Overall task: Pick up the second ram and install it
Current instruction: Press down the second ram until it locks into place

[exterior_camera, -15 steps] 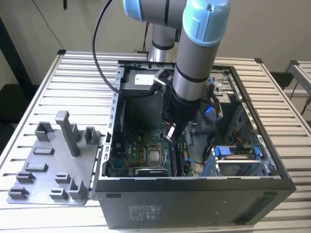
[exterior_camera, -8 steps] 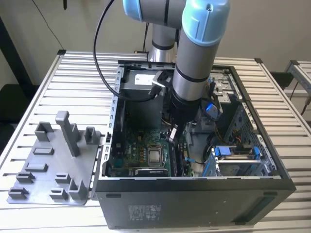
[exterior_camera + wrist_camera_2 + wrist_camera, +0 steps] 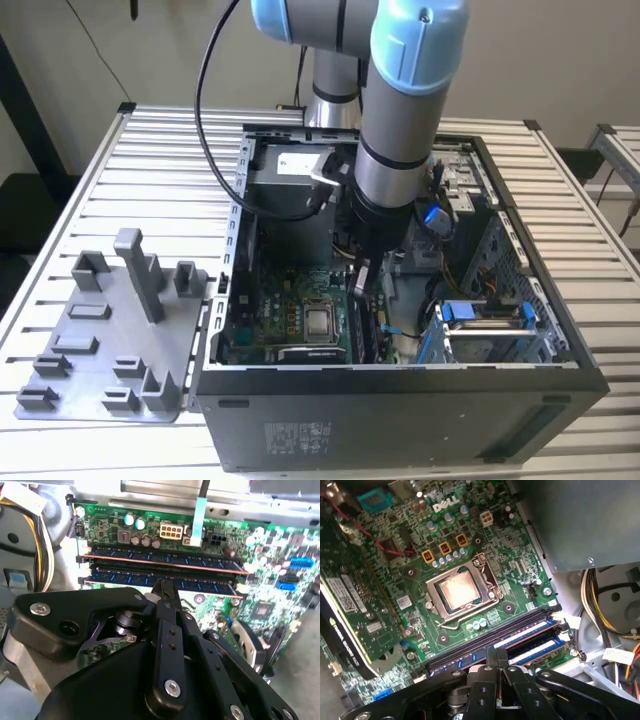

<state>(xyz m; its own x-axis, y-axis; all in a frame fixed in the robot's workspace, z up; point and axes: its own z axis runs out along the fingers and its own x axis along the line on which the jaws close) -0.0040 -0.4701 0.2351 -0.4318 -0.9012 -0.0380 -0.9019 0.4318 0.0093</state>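
In the exterior view, my tool [image 3: 362, 278] reaches into the open computer case [image 3: 400, 400] on the bench [image 3: 150, 150], at three o'clock from the processor [image 3: 319, 322]. In the second wrist view, its fingers are pressed together, tips on the second ram [image 3: 160, 581], which sits in its slot beside another stick [image 3: 160, 559]. In the first wrist view, the ram [image 3: 532, 652] lies at five o'clock from the processor [image 3: 456, 590].

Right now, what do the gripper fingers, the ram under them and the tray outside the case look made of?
Gripper fingers: matte black, likely anodised metal, bolted with bright screws. Second ram: dark circuit board carrying black chips, with a coppery edge strip. Tray: dull, uniform grey with moulded upright posts, probably plastic.
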